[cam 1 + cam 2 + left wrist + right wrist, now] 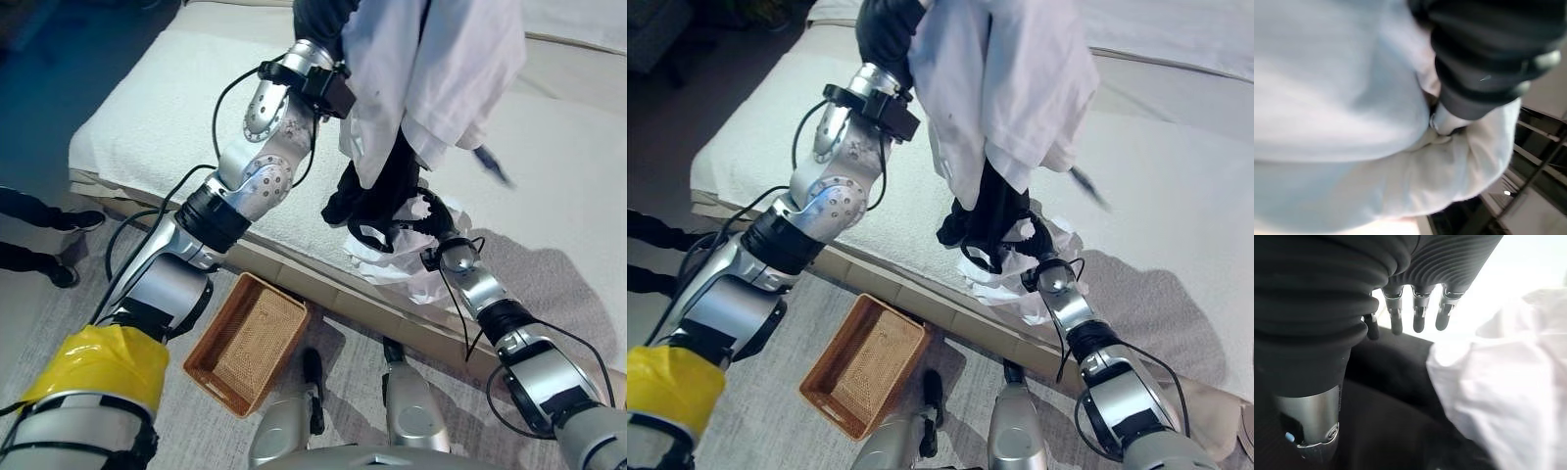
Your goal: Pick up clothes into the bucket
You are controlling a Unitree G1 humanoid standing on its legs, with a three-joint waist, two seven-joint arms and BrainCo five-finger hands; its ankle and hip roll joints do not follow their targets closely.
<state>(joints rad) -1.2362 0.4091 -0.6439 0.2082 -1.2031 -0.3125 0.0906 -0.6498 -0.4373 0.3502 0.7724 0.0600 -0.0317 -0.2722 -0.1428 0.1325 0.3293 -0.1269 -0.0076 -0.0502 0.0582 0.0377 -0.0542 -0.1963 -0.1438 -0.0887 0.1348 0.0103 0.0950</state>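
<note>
The left arm reaches up high over the bed, its hand raised at the far edge with fingers closed in white cloth. The right hand sits lower, near the bed's front edge, fingers straight and relaxed.

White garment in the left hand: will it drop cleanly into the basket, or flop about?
The white garment hangs in long loose folds from the left hand, so probably floppy and light. A dark garment dangles beneath it, perhaps tangled. The basket is small, so cloth may drape over its rim.
</note>
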